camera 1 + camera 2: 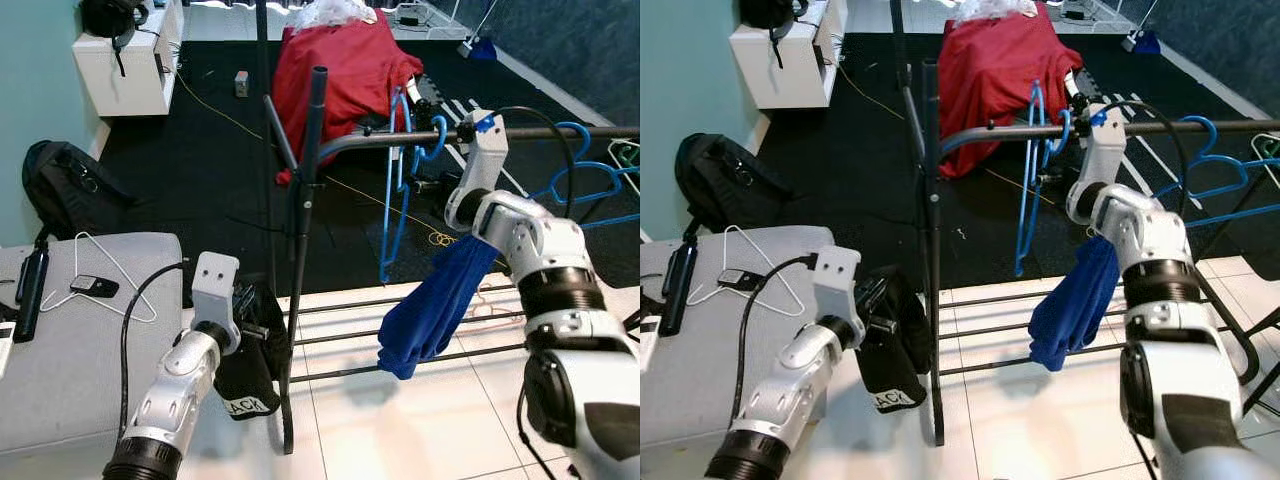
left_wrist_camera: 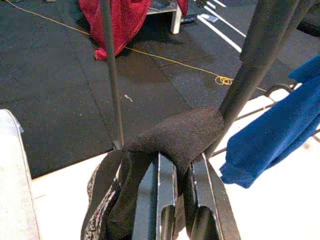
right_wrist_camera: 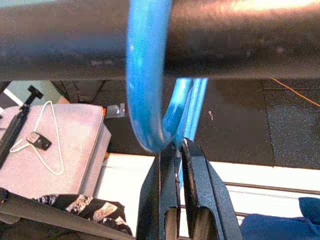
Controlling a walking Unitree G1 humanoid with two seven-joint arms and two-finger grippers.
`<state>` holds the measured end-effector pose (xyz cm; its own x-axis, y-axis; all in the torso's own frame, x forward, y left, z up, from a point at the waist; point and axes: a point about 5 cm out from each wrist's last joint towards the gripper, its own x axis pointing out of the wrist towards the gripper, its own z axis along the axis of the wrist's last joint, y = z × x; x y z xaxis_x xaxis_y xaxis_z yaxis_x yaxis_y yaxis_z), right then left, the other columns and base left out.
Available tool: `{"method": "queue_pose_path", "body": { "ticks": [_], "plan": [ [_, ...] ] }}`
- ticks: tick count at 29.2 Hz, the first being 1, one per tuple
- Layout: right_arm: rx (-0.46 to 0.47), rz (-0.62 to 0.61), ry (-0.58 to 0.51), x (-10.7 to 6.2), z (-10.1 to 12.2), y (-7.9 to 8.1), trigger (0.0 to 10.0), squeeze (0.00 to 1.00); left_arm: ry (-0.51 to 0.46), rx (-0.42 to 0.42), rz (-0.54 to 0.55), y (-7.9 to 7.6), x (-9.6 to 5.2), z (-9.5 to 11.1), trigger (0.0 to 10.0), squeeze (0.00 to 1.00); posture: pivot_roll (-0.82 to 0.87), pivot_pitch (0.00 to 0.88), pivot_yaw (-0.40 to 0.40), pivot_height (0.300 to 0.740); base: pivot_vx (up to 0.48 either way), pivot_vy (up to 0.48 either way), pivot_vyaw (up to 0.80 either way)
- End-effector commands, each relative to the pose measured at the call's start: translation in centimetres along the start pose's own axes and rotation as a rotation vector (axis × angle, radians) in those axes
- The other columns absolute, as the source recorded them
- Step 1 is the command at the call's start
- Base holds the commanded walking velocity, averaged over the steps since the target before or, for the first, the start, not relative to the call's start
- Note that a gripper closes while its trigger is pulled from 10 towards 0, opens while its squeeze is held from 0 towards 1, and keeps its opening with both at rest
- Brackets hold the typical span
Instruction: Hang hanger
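Note:
A blue hanger [image 1: 393, 195] hangs by its hook [image 3: 145, 95] over the dark rail [image 1: 380, 140] of the clothes rack. My right gripper [image 3: 177, 150] is up at the rail, shut on the hanger's neck just below the hook. A blue cloth [image 1: 430, 305] dangles under my right forearm; what holds it is hidden. Low beside the rack's post [image 1: 305, 200], my left gripper [image 2: 182, 165] is shut on a black garment [image 1: 250, 375] that droops toward the tile floor.
A grey cushion [image 1: 90, 370] at the left carries a white wire hanger [image 1: 105, 270] and a small black device [image 1: 93, 286]. Behind are a black backpack [image 1: 65, 185] and a red cloth [image 1: 340, 70] over furniture. More blue hangers [image 1: 585, 170] hang at the right.

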<state>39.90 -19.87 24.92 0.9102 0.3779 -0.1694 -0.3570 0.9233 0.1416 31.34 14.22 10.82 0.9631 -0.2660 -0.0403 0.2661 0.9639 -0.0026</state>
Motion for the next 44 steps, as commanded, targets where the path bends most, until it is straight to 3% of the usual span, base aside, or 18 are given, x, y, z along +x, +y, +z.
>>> {"method": "queue_pose_path", "body": {
  "ticks": [1,9,11,12,13,14,15,20,27,29,32,36,39,44],
  "plan": [
    [0.004,-0.009,0.049,0.0,-0.6,-0.2,10.0,0.00,-0.008,0.025,-0.018,0.0,-0.3,0.3,10.0,0.00,-0.08,0.101,-0.053,0.740,0.000,0.000,0.00],
    [0.014,-0.026,0.084,0.1,-0.7,-0.8,10.0,0.00,0.002,0.030,-0.035,0.1,-0.5,0.3,10.0,0.00,-0.08,0.102,-0.049,0.740,0.000,0.000,0.00],
    [0.013,-0.028,0.084,0.1,-0.6,-0.9,10.0,0.04,0.002,0.032,-0.037,0.2,-0.5,0.4,10.0,0.00,-0.08,0.102,-0.048,0.740,0.000,0.000,0.00],
    [0.006,-0.027,0.083,0.1,-0.5,-1.0,10.0,0.92,0.002,0.033,-0.038,0.2,-0.5,0.4,10.0,0.00,-0.08,0.102,-0.048,0.740,0.000,0.000,0.00],
    [-0.015,-0.024,0.072,0.0,-0.2,-0.9,10.0,1.00,0.001,0.033,-0.037,0.2,-0.5,0.4,10.0,0.00,-0.08,0.101,-0.047,0.740,0.000,0.000,0.00],
    [-0.015,-0.024,0.072,0.0,-0.2,-0.9,10.0,1.00,0.001,0.033,-0.037,0.2,-0.5,0.4,10.0,0.00,-0.08,0.101,-0.047,0.740,0.000,0.000,0.00],
    [-0.051,-0.024,0.053,0.0,0.2,-0.9,10.0,0.04,0.001,0.034,-0.036,0.3,-0.5,0.5,10.0,0.00,-0.08,0.102,-0.047,0.740,0.000,0.000,0.00],
    [-0.098,-0.021,0.018,-0.1,1.0,-0.7,10.0,0.00,0.000,0.035,-0.034,0.4,-0.6,0.6,10.0,0.00,-0.08,0.104,-0.049,0.740,0.000,0.000,0.00],
    [-0.173,0.068,-0.031,-2.3,1.8,1.9,10.0,0.00,-0.021,0.032,-0.023,1.0,-1.3,1.3,10.0,0.00,-0.08,0.107,-0.030,0.740,0.000,0.000,0.00],
    [-0.173,0.068,-0.031,-2.3,1.8,1.9,10.0,0.00,-0.021,0.032,-0.023,1.0,-1.3,1.3,10.0,0.00,-0.08,0.107,-0.030,0.740,0.000,0.000,0.00],
    [-0.247,0.234,0.075,-6.3,1.2,4.2,10.0,0.00,-0.029,0.015,-0.045,1.1,-1.7,1.5,10.0,0.00,-0.08,0.106,-0.015,0.740,0.000,0.000,0.00],
    [-0.270,0.255,0.116,-7.2,0.7,4.5,10.0,0.00,-0.028,0.013,-0.052,1.1,-1.8,1.5,10.0,0.00,-0.09,0.104,-0.017,0.740,0.000,0.000,0.00],
    [-0.288,0.247,0.222,-8.7,-1.4,4.5,10.0,0.00,-0.030,0.013,-0.071,0.8,-1.8,1.7,10.0,0.00,-0.09,0.095,-0.017,0.740,0.000,0.000,0.00],
    [-0.290,0.223,0.261,-9.3,-2.2,4.6,10.0,0.00,-0.030,0.013,-0.087,0.5,-1.8,1.8,10.0,0.00,-0.08,0.084,-0.012,0.740,0.000,0.000,0.00]
  ]
}}
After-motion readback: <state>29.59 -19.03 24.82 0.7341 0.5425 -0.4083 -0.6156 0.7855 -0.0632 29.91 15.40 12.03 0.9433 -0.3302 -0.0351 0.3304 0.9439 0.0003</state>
